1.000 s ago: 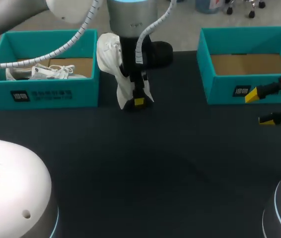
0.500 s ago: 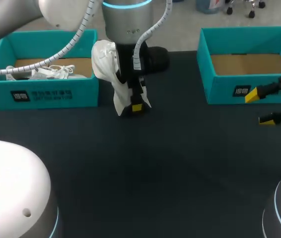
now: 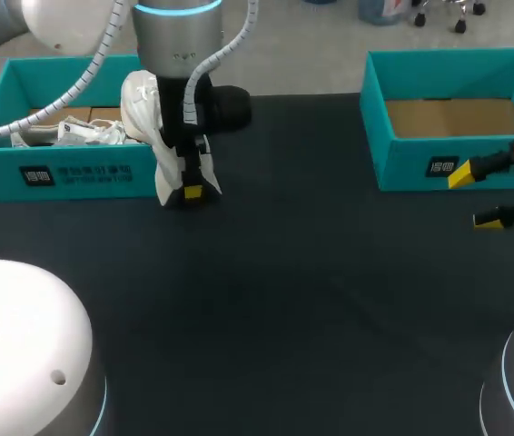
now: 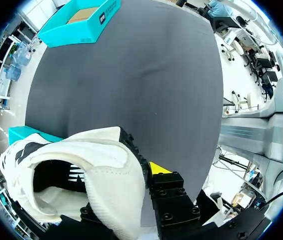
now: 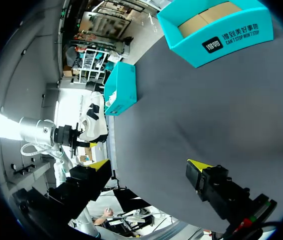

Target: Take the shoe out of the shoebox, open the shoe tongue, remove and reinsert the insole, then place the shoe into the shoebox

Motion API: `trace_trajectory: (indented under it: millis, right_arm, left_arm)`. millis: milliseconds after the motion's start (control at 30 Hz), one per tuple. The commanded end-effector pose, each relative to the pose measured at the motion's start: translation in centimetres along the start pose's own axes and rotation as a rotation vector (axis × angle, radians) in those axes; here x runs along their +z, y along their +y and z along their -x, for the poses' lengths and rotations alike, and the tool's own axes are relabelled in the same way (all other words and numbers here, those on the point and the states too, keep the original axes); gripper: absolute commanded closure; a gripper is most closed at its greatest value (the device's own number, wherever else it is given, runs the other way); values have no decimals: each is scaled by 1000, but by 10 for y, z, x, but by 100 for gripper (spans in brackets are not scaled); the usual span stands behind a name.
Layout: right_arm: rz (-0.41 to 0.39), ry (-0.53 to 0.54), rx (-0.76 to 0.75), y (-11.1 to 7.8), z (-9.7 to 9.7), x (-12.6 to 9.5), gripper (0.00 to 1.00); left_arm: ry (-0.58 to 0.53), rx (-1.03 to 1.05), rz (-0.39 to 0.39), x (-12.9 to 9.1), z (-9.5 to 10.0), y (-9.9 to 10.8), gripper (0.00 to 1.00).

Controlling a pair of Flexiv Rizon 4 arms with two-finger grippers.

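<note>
Left tool (image 3: 184, 186) was clamped on the white shoe (image 3: 143, 109), which hung nearly upright with its low end close over the bench (image 3: 284, 300), just off the near right corner of the left shoebox (image 3: 84, 173). Right tool (image 3: 475, 197) gaped open, well apart beside the right shoebox (image 3: 420, 168), with flat dark bench stretching between them.

Robotics lab — two arms (image 3: 173, 54), table (image 3: 311, 300).

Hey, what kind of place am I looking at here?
Likely a robot test bench in a lab, not a shop: the left gripper holds a white shoe, and a dark table carries the teal left shoebox and right shoebox.
</note>
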State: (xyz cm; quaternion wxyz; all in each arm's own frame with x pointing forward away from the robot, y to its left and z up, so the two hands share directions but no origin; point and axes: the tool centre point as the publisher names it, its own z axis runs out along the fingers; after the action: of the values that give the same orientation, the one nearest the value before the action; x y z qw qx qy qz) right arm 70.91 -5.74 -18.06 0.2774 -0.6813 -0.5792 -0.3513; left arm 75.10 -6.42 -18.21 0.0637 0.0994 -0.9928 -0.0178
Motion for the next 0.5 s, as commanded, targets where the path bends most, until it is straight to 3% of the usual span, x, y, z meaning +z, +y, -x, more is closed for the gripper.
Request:
trace_trajectory:
  millis: [33,500]
  right_arm:
    - [0,-1,1,0,0,0,0]
    - [0,-1,1,0,0,0,0]
  left_arm:
    - [2,9,-47,2,8,38,100]
    - [-24,-30,-49,4,32,54,100]
